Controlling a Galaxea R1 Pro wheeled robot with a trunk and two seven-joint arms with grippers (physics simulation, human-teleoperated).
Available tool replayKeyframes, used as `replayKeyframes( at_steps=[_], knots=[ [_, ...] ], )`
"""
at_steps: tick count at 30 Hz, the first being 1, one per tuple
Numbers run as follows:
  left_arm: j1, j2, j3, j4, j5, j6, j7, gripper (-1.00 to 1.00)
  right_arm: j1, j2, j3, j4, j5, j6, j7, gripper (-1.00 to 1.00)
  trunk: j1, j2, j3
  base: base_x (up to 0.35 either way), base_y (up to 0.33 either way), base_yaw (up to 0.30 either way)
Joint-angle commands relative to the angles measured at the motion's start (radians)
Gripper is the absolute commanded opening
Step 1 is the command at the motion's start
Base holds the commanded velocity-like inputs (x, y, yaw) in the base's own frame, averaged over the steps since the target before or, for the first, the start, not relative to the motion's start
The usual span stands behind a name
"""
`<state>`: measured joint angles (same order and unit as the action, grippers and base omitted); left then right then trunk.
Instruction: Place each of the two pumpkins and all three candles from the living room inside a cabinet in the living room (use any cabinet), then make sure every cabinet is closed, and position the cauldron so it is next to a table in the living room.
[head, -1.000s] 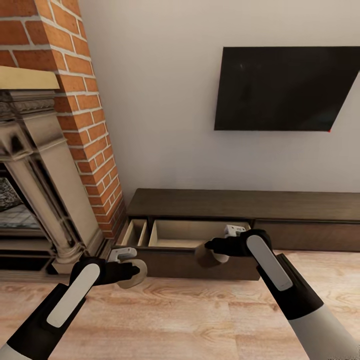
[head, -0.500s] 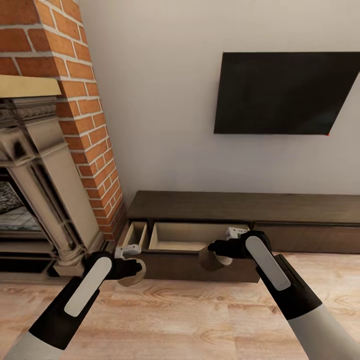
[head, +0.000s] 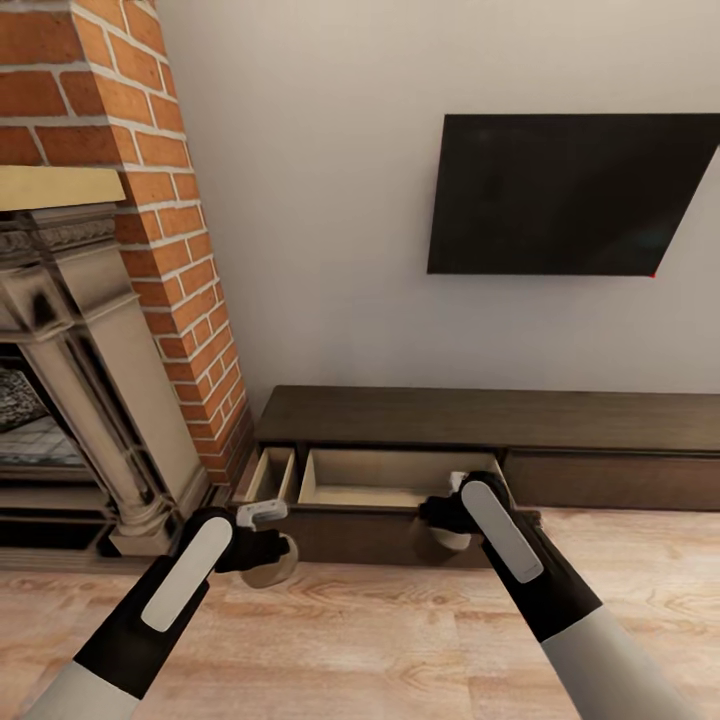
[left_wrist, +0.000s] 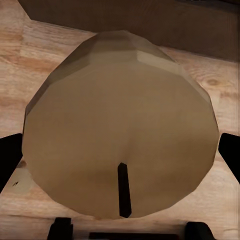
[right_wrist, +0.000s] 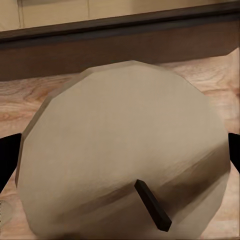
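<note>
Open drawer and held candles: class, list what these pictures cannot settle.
- Drawer floor, head view: near part hidden by its front panel and right arm.
- Cabinet, head view: right end cut off by picture edge.
- Left candle, left wrist view: far side hidden by itself.

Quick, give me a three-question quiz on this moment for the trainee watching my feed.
1. True or false: a drawer of the cabinet in front of the robot stands open.
2. How many things are gripped right now?
3. Fill in: the TV hangs on the wall ___ the cabinet.

Key:
1. True.
2. Two: one candle in the left tool, another candle in the right tool.
3. above.
</note>
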<state>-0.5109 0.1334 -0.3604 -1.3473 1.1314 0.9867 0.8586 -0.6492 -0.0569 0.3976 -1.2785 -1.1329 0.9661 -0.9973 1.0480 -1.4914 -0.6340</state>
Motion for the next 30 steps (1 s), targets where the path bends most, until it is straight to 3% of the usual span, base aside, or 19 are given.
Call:
replayKeyframes(
  at_steps=[1,9,24,30],
  knots=[
    [-0.001,-0.001,-0.003,-0.002,0.008,0.001,0.010,-1.00,-0.001,0.007,0.002,-0.001,-0.007,0.002,-0.025,-1.00,0.000,-0.001,-0.001,0.000,0.000,0.000],
    [0.000,-0.005,-0.014,-0.025,0.007,0.002,0.010,-1.00,-0.001,0.024,0.002,0.001,-0.012,-0.014,-0.044,-1.00,0.000,-0.001,-0.001,0.030,0.000,0.000],
    [0.000,-0.010,-0.018,-0.032,0.006,0.003,0.010,-1.00,-0.001,0.023,0.004,-0.005,-0.011,-0.026,-0.037,-1.00,0.000,-0.001,-0.001,0.092,0.000,0.000],
    [0.000,-0.011,-0.018,-0.033,0.003,0.002,0.010,-1.00,-0.001,0.025,0.004,-0.001,-0.016,-0.026,-0.036,-1.00,0.000,-0.001,-0.001,0.182,-0.139,0.000]
  ],
)
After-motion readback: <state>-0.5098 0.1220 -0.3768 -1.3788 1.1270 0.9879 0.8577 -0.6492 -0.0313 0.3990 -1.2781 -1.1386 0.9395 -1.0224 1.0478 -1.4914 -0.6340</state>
